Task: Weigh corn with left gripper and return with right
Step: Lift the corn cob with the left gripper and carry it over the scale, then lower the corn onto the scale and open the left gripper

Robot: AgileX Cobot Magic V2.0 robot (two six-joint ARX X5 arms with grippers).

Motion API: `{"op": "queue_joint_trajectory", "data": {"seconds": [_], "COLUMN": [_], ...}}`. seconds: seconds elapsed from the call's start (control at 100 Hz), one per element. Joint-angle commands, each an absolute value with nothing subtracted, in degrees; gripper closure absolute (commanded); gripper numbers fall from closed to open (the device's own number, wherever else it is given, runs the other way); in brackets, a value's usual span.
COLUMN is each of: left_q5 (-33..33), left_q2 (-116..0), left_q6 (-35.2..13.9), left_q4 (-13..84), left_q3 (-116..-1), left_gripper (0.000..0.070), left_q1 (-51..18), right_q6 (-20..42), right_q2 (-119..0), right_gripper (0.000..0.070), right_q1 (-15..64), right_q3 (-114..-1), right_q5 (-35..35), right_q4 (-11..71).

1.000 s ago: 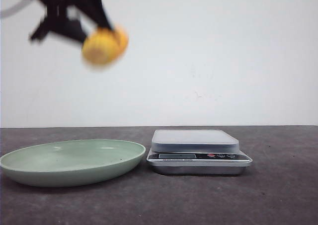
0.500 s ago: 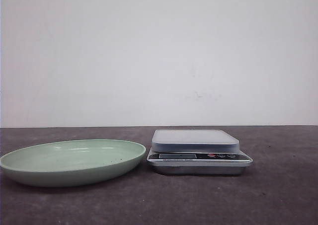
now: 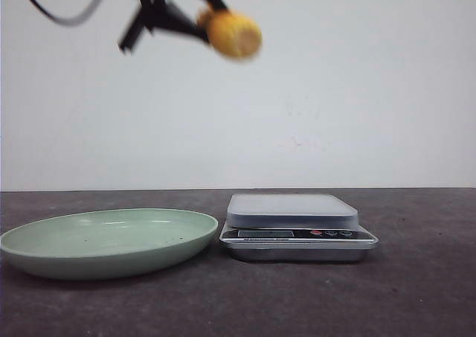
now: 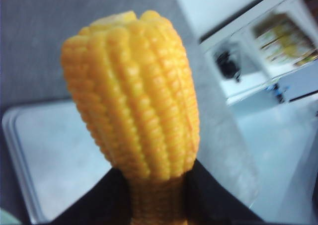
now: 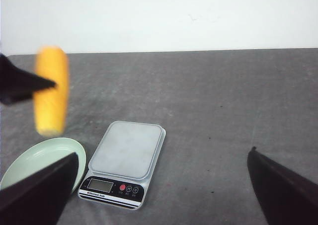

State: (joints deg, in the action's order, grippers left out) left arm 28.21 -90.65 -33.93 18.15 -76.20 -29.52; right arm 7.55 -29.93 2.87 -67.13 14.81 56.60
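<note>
While our left gripper (image 3: 195,21) is clamped on the corn (image 3: 233,33), the cob hangs high in the air, above the gap between the plate (image 3: 44,254) and the scale (image 3: 297,227). We see the plate as a shallow, round, pale green dish with a smooth glazed surface; nothing lies in it. Just beside it on the dark, matte table (image 3: 416,292) stands the scale, a rounded-rectangle unit with a flat grey platform bearing nothing, a small display and a red button on its front strip. In the left wrist view the corn (image 4: 134,101) is a short yellow-orange cob with straight ridged kernel rows, tapering toward a paler cut end, its base pinched between black fingers (image 4: 97,202). Our right gripper (image 5: 161,185) stands wide apart, holding nothing.
</note>
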Motion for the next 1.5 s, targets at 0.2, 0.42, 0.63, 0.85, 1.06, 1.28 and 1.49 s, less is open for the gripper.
{"op": "queue_joint_trajectory", "data": {"seconds": [0.2,0.42,0.63,0.85,1.06,1.28,1.49], "left_q5": [21.7,17.8,18.5,18.5,19.3,19.2,16.5], "left_q2": [-105.8,-115.7,-120.5,-121.5,-121.4,-121.4,-121.4], "left_q6": [-27.1,-24.9,-25.1,-24.9,-24.9,-24.6,-23.0], "left_q4": [28.2,36.8,41.4,40.7,40.9,42.9,50.5], "left_q3": [-91.3,-98.7,-98.7,-98.8,-98.8,-101.0,-111.3], "left_gripper": [0.0688,0.0688,0.0688,0.0649,0.0013,0.0,0.0], "left_q1": [-33.6,-35.3,-35.9,-36.7,-36.8,-36.6,-36.4], "right_q6": [7.8,7.5,7.4,7.0,7.1,7.0,6.7], "right_q2": [-30.2,-30.2,-30.2,-30.2,-30.2,-30.2,-30.2], "right_gripper": [0.0006,0.0007,0.0007,0.0007,0.0007,0.0007,0.0008], "right_q1": [2.9,2.9,2.9,2.9,2.9,2.9,2.9], "right_q3": [-68.2,-68.2,-68.2,-68.2,-68.2,-68.2,-68.2], "right_q5": [14.6,14.3,13.0,13.0,13.0,13.0,12.9], "right_q4": [56.4,57.3,60.1,60.1,60.2,61.2,62.2]}}
